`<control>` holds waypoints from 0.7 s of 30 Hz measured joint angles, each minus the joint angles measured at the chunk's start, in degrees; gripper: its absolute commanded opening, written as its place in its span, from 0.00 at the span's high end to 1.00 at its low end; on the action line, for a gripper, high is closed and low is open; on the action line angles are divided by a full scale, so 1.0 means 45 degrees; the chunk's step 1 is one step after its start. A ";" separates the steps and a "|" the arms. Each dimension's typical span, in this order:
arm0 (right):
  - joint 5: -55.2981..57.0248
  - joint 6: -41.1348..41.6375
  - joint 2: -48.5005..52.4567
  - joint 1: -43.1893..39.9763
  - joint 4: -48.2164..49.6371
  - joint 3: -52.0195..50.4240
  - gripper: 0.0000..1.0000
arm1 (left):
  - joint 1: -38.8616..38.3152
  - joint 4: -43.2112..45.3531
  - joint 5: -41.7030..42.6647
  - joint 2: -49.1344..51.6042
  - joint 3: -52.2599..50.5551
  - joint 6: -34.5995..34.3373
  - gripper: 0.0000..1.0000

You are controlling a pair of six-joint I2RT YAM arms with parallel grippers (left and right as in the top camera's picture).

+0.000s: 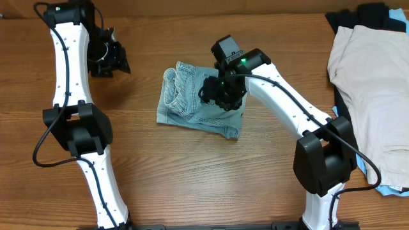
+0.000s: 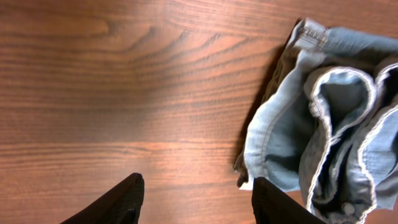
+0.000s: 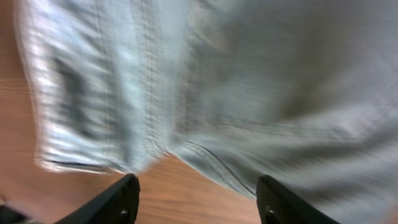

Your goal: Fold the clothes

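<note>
The clothes [image 1: 192, 102], a pair of faded light-blue denim shorts, lie folded into a compact bundle at the middle of the wooden table [image 1: 192, 172]. My right gripper [image 1: 220, 94] hovers over the bundle's right half. In the right wrist view the denim [image 3: 249, 81] is blurred and fills most of the frame, and the right gripper [image 3: 198, 202] is open with wood and some denim between its fingers. My left gripper [image 1: 115, 62] stands apart at the far left. In the left wrist view it [image 2: 198, 202] is open over bare wood, with the shorts [image 2: 336, 112] to its right.
A beige garment [image 1: 374, 83] lies on the table's right side over black cloth [image 1: 358, 16], with sky-blue fabric [image 1: 383, 185] showing beneath near the front right. The right arm's base [image 1: 323, 160] stands at the front, to the right of the shorts.
</note>
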 measured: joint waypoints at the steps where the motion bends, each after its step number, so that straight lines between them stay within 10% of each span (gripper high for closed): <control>1: 0.0170 -0.0301 0.0000 0.0000 -0.0350 -0.0019 0.36 | -0.0005 0.0141 -0.0005 0.0000 0.0083 -0.0044 0.41; 21: 0.2458 -0.1953 -0.0146 -0.0923 0.2506 -0.4129 0.33 | -0.0685 0.0981 -0.0092 0.0000 0.0083 -0.0228 0.12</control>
